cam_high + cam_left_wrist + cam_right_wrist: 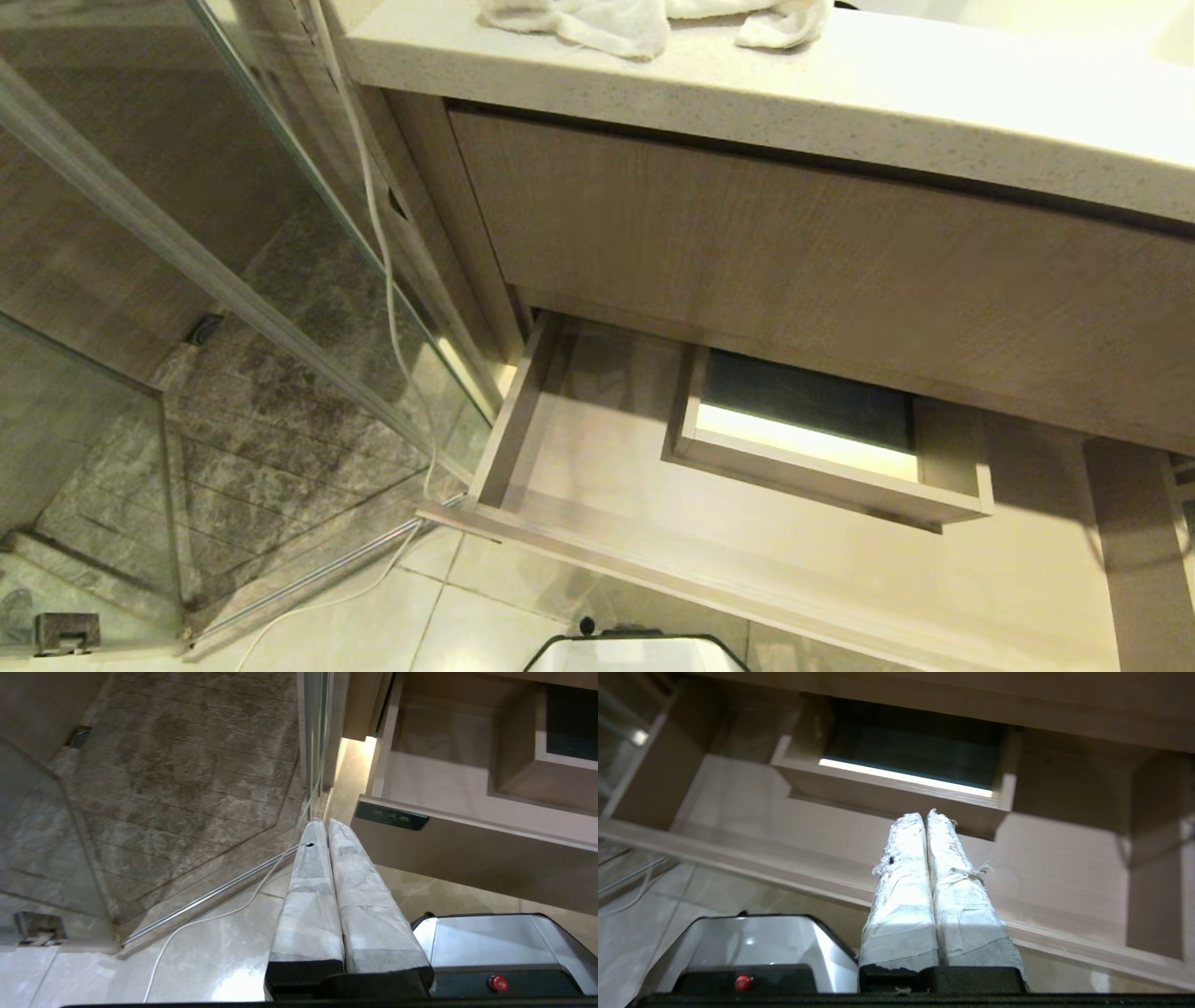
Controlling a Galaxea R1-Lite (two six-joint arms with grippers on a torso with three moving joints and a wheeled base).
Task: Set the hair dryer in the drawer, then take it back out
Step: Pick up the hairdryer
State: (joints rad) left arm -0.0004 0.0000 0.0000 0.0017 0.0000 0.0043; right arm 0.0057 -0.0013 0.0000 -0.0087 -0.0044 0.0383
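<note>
A bathroom: a speckled stone counter carries white towels above a tall wood-grain front panel, with a glass shower screen and grey tiled shower floor to one side. The drawer stands pulled out below the panel, its boxed cut-out at mid-back. The right gripper hangs just ahead of the drawer's front edge, wrapped fingers pressed together, holding nothing. The left gripper hangs off the drawer's corner, likewise closed and empty. The hair dryer appears in no view; a pale cord trails down to the floor.
</note>
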